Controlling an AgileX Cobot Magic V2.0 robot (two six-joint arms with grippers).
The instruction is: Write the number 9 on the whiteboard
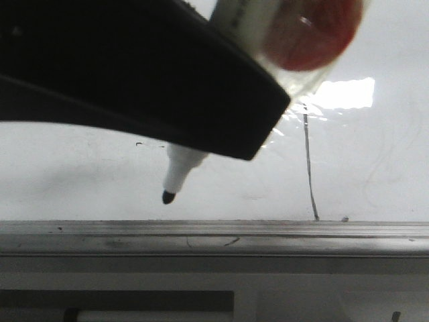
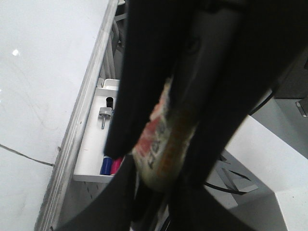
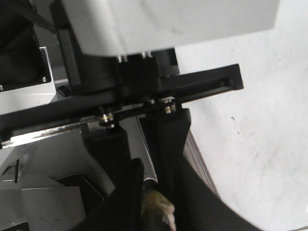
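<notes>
The left gripper (image 2: pixel 159 159), fingers closed on a marker (image 1: pixel 179 171), is hovering its tip at 7 o'clock, above the rail (image 1: pixel 214 236). The whiteboard (image 1: pixel 67 168) is lying beyond, the 9 (image 1: pixel 309 168) showing at 3 o'clock. The right gripper (image 3: pixel 156 202) is clamping something indistinct.

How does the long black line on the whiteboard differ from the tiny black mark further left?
The long line runs nearly upright, while the tiny mark lies about level. The long line spans much of the visible whiteboard; the tiny mark is only a short dash. The long line reaches down almost to the grey rail; the tiny mark sits well above it. Both are thin black strokes.
</notes>
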